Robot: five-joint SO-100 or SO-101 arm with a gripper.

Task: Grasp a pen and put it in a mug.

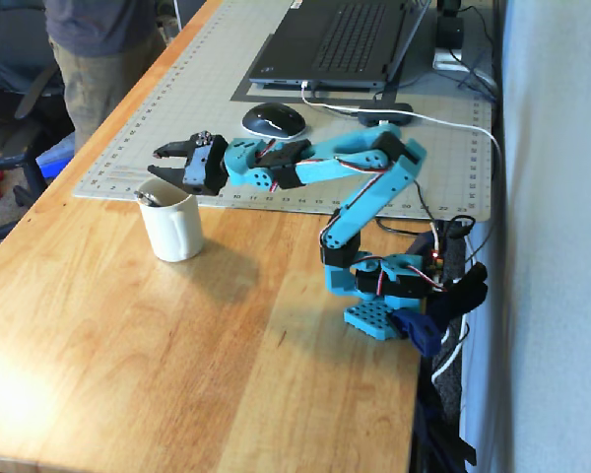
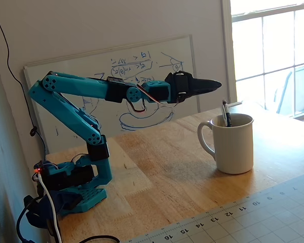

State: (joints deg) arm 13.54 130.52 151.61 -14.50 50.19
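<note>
The cream-white mug point(image 1: 174, 232) stands on the wooden table, handle toward the arm in a fixed view point(image 2: 234, 146). The dark pen point(image 2: 226, 112) stands tilted inside it, its upper end sticking above the rim; in the other fixed view only its dark top point(image 1: 150, 198) shows at the rim. My gripper point(image 1: 156, 162) hangs just above and behind the mug, open and empty, apart from pen and mug. Seen side-on in a fixed view point(image 2: 213, 84), it points level, above the mug's top.
A cutting mat point(image 1: 158, 118) lies behind the mug with a mouse point(image 1: 273, 120) and a laptop point(image 1: 340, 39) on it. A person point(image 1: 98, 49) stands at the far left. A whiteboard point(image 2: 91, 109) leans on the wall behind the arm. The arm's base point(image 1: 379, 315) sits by the table's right edge with cables.
</note>
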